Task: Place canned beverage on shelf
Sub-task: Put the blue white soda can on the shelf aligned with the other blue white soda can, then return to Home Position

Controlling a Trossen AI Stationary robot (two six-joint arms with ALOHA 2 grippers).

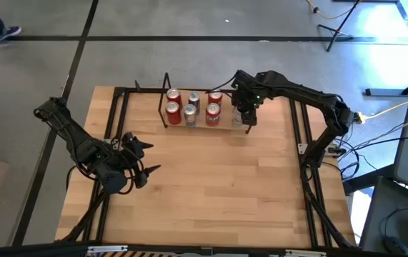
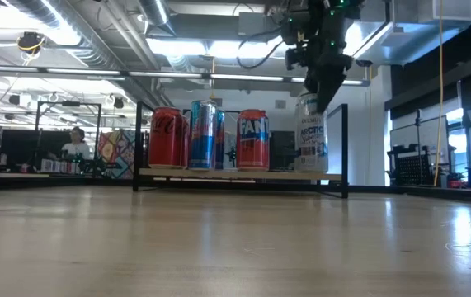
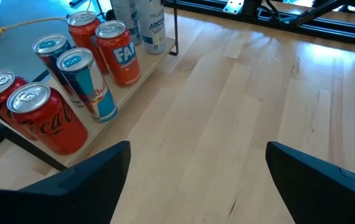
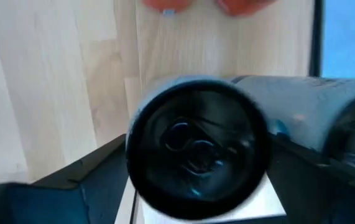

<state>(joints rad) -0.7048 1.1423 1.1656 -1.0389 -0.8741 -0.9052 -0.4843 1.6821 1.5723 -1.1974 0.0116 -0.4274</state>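
Dark fingers of the right gripper (image 4: 196,205) frame a can's black lid (image 4: 196,152) seen from straight above, and the white can (image 2: 310,136) appears loose between them as they open. It stands upright at the right-hand end of the shelf (image 1: 166,93); from table height its base looks level with the wood floor (image 2: 235,174).

My reading of the can: a thin aluminium wall, rigid if sealed and full, easily dented if squeezed hard, smooth and a little slippery. A full one would be moderately heavy and top-loaded in such a grip, so a hold across the body just under the rim, fingers on opposite sides, seems soundest; it tips easily if let go while tilted.

On the shelf stand two rows: Coca-Cola cans (image 3: 43,118) at the far end, then blue-and-silver Red Bull cans (image 3: 87,81), then orange Fanta cans (image 3: 120,53), and a second white can (image 3: 124,15) just beside the first one. All show closed tops.

Off to the table's front left, the left gripper (image 1: 141,158) waits well apart from the shelf, its fingers (image 3: 81,186) spread wide with nothing between them
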